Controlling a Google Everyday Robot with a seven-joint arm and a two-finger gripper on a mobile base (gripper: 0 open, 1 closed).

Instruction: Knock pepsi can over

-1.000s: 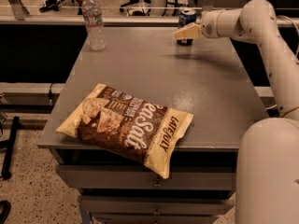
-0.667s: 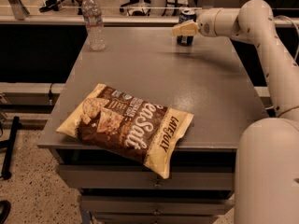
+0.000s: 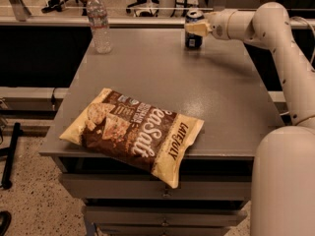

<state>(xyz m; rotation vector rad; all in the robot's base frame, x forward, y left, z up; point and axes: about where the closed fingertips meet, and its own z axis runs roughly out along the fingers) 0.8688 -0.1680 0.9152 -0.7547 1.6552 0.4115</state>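
The pepsi can [image 3: 193,39] is a small dark-blue can with a silver top. It stands upright at the far edge of the grey table [image 3: 197,92], right of centre. My gripper [image 3: 197,29] reaches in from the right on the white arm [image 3: 266,23]. Its cream-coloured tip lies across the upper front of the can, touching it or just in front of it. The middle of the can is hidden behind the tip.
A clear plastic water bottle [image 3: 100,22] stands upright at the far left of the table. A brown and cream chip bag [image 3: 135,132] lies flat at the near edge, its corner hanging over. The robot's white body [image 3: 285,181] fills the lower right. Drawers sit under the tabletop.
The gripper has risen slightly. The can still stands upright, with more of its top showing. The bottle and the bag have not moved.
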